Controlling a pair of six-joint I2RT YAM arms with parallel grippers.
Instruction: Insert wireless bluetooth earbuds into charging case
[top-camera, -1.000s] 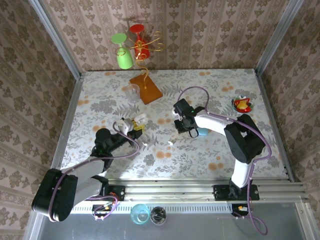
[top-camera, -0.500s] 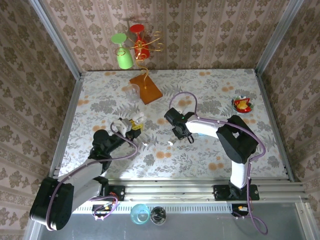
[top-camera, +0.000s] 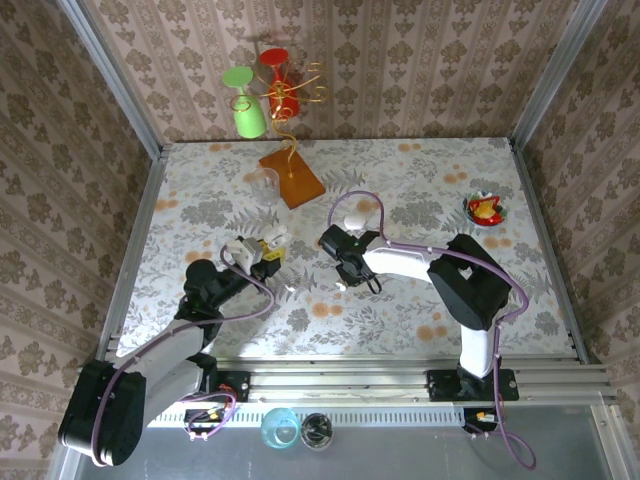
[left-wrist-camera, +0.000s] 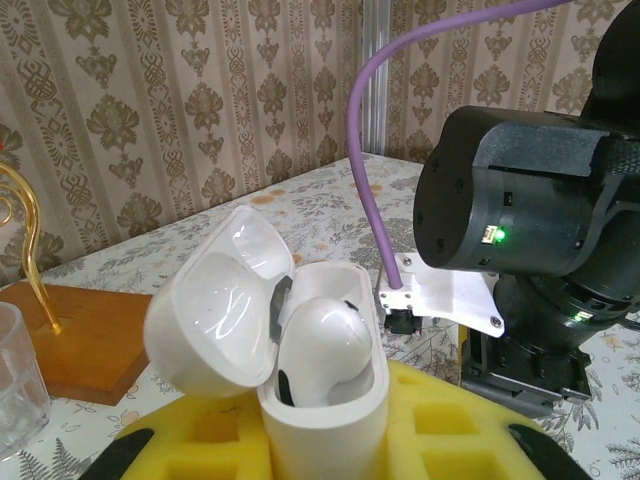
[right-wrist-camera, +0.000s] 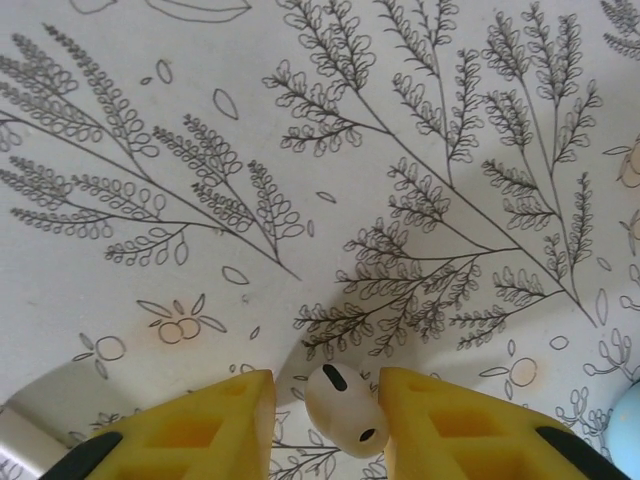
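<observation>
My left gripper (left-wrist-camera: 320, 445) is shut on the white charging case (left-wrist-camera: 330, 400), its yellow pads on both sides of the body. The case stands upright with its lid (left-wrist-camera: 215, 300) swung open to the left, and one of the earbuds (left-wrist-camera: 320, 335) sits inside it. In the top view this gripper (top-camera: 266, 254) holds the case (top-camera: 278, 238) left of centre. My right gripper (right-wrist-camera: 325, 400) points down at the table, open, with a second earbud (right-wrist-camera: 345, 410) lying between its yellow fingers, close against the right one. From above, the right gripper (top-camera: 345, 276) hangs just right of the case.
A clear glass (top-camera: 263, 185) and a wooden stand base (top-camera: 292, 178) with green (top-camera: 248, 115) and red (top-camera: 283, 95) cups stand behind. A white pebble-shaped piece (top-camera: 355, 221) lies behind the right wrist. A small bowl (top-camera: 486, 209) sits far right. A tiny white speck (top-camera: 291, 290) lies near the left gripper.
The right arm has swung left toward the case and come down over the earbud on the table, and its jaws have widened. The left gripper with the case has barely shifted.
</observation>
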